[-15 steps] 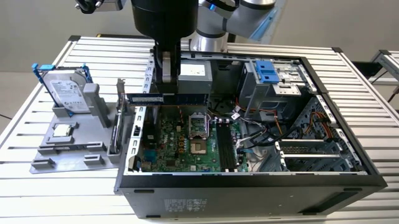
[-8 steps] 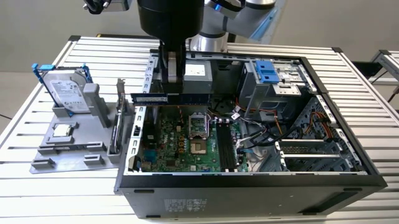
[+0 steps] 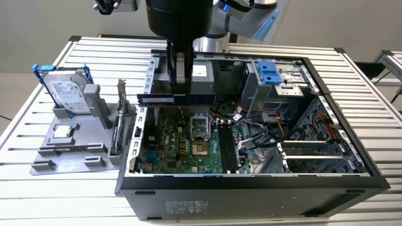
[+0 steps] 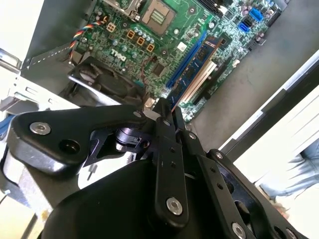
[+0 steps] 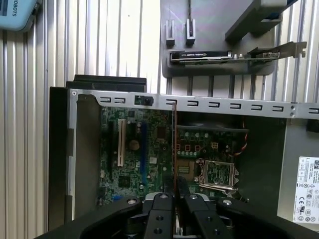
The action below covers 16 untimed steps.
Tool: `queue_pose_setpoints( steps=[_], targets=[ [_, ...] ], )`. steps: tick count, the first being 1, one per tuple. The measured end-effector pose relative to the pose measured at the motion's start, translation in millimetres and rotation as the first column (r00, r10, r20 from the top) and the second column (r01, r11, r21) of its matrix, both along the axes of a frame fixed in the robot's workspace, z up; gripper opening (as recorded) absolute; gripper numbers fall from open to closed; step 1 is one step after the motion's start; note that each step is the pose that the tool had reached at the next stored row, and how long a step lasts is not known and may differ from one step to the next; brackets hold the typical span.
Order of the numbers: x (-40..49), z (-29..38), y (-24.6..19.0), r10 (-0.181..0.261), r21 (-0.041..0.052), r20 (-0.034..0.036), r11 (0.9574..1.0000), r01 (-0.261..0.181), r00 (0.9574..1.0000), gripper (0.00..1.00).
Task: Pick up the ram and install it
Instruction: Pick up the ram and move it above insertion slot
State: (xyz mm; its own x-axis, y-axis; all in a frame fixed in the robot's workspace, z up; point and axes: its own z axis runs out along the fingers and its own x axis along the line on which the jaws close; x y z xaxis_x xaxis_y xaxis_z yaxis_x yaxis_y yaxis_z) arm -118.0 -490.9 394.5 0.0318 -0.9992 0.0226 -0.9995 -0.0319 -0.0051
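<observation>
- Exterior view, nearest the lens: dark side wall of the open computer case [image 3: 251,197], lying on the ribbed desk [image 3: 50,188].
- Farther in, above the motherboard [image 3: 182,146]: end effector [image 3: 180,94] closed narrow on the ram [image 3: 154,99], gripping it near mid-length, with the stick level and apparently clear of the board.
- Reads as pick-up done, install not done: the black memory slots [image 3: 226,148] beside the processor socket [image 3: 199,148] look bare, and the ram runs crosswise to them.
- At the exterior view's left, a grey fixture [image 3: 69,150] carries the hard drive [image 3: 63,92] and the expansion card [image 3: 120,110].
- Second wrist view, nearest: the end effector [image 4: 168,107] itself, pinched shut. Adds the ram's [image 4: 199,62] chip face, slanting out over the board.
- First wrist view: turns the ram [image 5: 174,149] into a thin edge-on line running out from the end effector [image 5: 175,186], beside the processor socket [image 5: 217,174]. Gives line-up across the board, where the exterior view gives height.
</observation>
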Motion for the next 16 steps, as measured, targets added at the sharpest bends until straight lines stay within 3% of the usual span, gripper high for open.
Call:
queue_pose_setpoints(
  steps=[16],
  targets=[
    [13.6, 0.0, 0.1, 0.000, 0.0000, 0.0000, 1.0000, 0.000, 1.0000, 0.00]
  ],
)
